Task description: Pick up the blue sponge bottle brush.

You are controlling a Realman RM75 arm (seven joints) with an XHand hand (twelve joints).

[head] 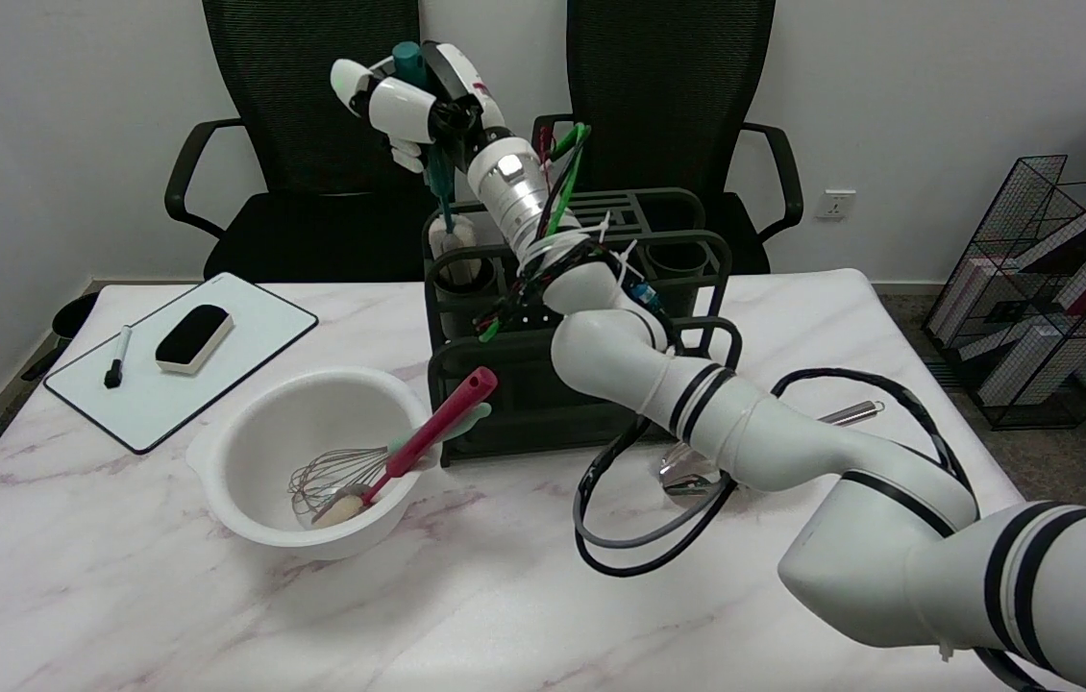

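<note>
The bottle brush [445,195] has a teal handle and a pale sponge head, and it hangs upright at the back left of the black wire rack [697,252]. My right hand [411,94] grips the top of the handle, fingers wrapped around it, high above the table. The sponge head sits partly inside the rack's left cup [455,281]. My white arm reaches across the rack from the lower right and hides part of it.
A white bowl [234,452] at front left holds a wire whisk [325,477] and a red-handled spatula [440,418]. A whiteboard [226,306] with an eraser [194,336] and marker [116,358] lies far left. A metal ladle [689,477] lies right of the rack. Two chairs stand behind.
</note>
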